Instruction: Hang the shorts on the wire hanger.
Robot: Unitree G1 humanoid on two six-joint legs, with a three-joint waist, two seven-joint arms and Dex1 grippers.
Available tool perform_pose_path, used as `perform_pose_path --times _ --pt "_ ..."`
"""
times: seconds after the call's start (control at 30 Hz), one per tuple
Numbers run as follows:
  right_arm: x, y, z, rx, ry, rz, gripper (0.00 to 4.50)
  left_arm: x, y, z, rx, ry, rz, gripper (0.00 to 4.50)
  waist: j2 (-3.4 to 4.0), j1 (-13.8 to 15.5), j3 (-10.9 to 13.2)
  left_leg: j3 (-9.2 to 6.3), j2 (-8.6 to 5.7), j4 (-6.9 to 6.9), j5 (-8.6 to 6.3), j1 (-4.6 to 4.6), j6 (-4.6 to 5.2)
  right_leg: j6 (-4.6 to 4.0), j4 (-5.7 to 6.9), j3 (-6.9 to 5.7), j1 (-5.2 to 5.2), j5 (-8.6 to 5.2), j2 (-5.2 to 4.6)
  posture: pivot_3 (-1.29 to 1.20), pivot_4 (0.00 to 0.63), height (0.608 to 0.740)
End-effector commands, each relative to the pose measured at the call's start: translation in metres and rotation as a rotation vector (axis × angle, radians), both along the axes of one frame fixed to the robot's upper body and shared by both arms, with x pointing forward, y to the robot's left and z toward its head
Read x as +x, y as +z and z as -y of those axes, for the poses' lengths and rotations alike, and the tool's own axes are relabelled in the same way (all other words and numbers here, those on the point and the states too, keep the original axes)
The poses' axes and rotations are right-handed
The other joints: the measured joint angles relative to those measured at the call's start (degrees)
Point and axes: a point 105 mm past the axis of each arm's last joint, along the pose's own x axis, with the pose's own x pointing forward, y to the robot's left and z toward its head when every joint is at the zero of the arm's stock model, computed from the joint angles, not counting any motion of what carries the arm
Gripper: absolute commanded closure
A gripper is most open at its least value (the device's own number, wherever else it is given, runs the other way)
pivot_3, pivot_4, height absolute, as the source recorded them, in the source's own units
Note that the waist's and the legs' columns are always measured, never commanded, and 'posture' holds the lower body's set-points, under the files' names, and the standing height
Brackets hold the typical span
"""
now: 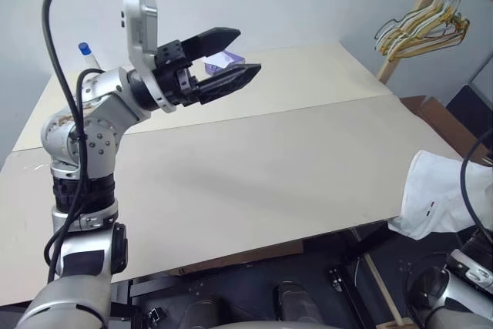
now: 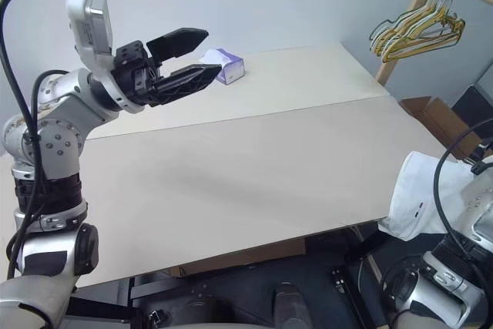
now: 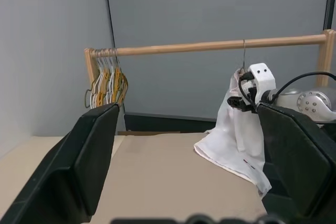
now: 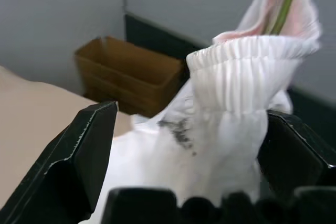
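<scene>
L gripper [image 1: 223, 58] spread, empty, raised over table [image 1: 254, 167]. R gripper [image 4: 194, 156] spread wide w/ shorts [image 4: 231, 103] between its fingers. Shorts hang on hanger [image 3: 243, 56] from wooden rail [image 3: 210, 46], off table's right edge.

The shorts [image 1: 439, 194] are running off the right edge of the head views, and in the left wrist view the right gripper [image 3: 242, 96] is covering their upper part. The wire hanger [image 3: 244, 53] is showing little more than its thin hook there, the rest lying inside the cloth. In the right wrist view its olive stem [image 4: 284, 4] is blurring out.
</scene>
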Motion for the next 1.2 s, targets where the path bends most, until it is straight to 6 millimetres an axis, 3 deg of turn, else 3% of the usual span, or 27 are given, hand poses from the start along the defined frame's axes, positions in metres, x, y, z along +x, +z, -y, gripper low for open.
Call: perform_pose_path --times 0.03,0.3,0.37,0.47,0.53,0.63,0.77,0.87,0.97,1.2 --pt "-0.004 0.039 -0.019 -0.285 -0.028 0.072 0.04 -0.005 0.008 0.000 -0.003 -0.006 0.052 0.00 0.00 0.0 0.0 0.00 0.00 -0.01 0.00 0.00 -0.01 0.02 0.00 0.01 0.00 -0.01 0.00 -0.04 0.031 0.740" --pt "0.004 0.061 -0.072 -0.620 0.075 0.184 0.04 -0.005 0.005 0.001 0.010 0.000 0.060 0.00 0.00 -0.2 0.0 0.02 0.02 0.00 0.06 0.05 -0.11 0.27 0.07 0.03 -0.01 -0.16 0.04 -0.03 0.024 0.740" --pt "0.013 0.070 -0.090 -0.676 0.194 0.247 0.04 -0.004 0.003 -0.001 0.014 0.021 0.064 0.00 0.00 -0.1 0.0 0.01 0.02 0.00 0.07 0.04 -0.12 0.26 0.07 0.04 -0.01 -0.15 0.04 -0.01 0.023 0.740" --pt "0.037 0.077 -0.123 -0.667 0.502 0.305 0.04 -0.001 -0.005 -0.007 0.021 0.090 0.091 0.00 0.00 -0.2 0.0 0.00 0.02 -0.01 0.07 0.05 -0.11 0.22 0.06 0.05 -0.01 -0.13 0.05 0.00 0.020 0.740" --pt "0.059 0.079 -0.152 -0.588 0.850 0.308 0.04 0.003 -0.021 -0.014 0.076 0.149 0.104 0.00 0.00 -0.3 0.0 0.00 0.03 -0.01 0.05 0.05 -0.09 0.05 0.04 0.05 0.00 -0.02 0.07 0.02 0.018 0.740" --pt "0.074 0.081 -0.186 -0.534 1.207 0.259 0.04 0.004 -0.042 -0.024 0.149 0.201 0.103 0.00 0.00 0.0 0.0 0.00 0.09 -0.01 0.03 0.17 -0.04 -0.04 0.03 0.03 0.09 0.03 0.13 0.04 0.015 0.740" --pt "0.077 0.078 -0.236 -0.515 1.658 0.154 0.04 0.002 -0.067 -0.037 0.238 0.286 0.099 0.00 0.00 0.8 0.0 -0.07 0.15 -0.03 0.02 0.11 -0.02 -0.06 -0.02 -0.08 0.08 0.03 0.18 0.09 0.013 0.740" --pt "0.070 0.063 -0.262 -0.502 1.922 0.035 0.04 0.000 -0.084 -0.048 0.314 0.347 0.091 0.00 -0.04 2.0 0.0 -0.09 0.18 -0.06 0.00 0.05 0.00 -0.09 -0.05 -0.15 0.04 0.04 0.18 0.12 0.014 0.740" --pt "0.067 0.045 -0.275 -0.482 2.077 -0.074 0.04 -0.008 -0.099 -0.059 0.372 0.371 0.069 0.00 -0.05 3.4 0.0 -0.07 0.17 -0.05 0.00 0.00 0.01 -0.10 -0.10 -0.17 0.01 0.04 0.15 0.14 0.017 0.740" --pt "0.077 0.040 -0.278 -0.460 2.083 -0.073 0.04 -0.019 -0.108 -0.066 0.410 0.398 0.052 0.00 -0.08 6.8 0.0 0.01 0.15 -0.02 -0.01 -0.08 0.00 -0.11 -0.08 -0.27 -0.08 0.04 0.00 0.17 0.024 0.740"
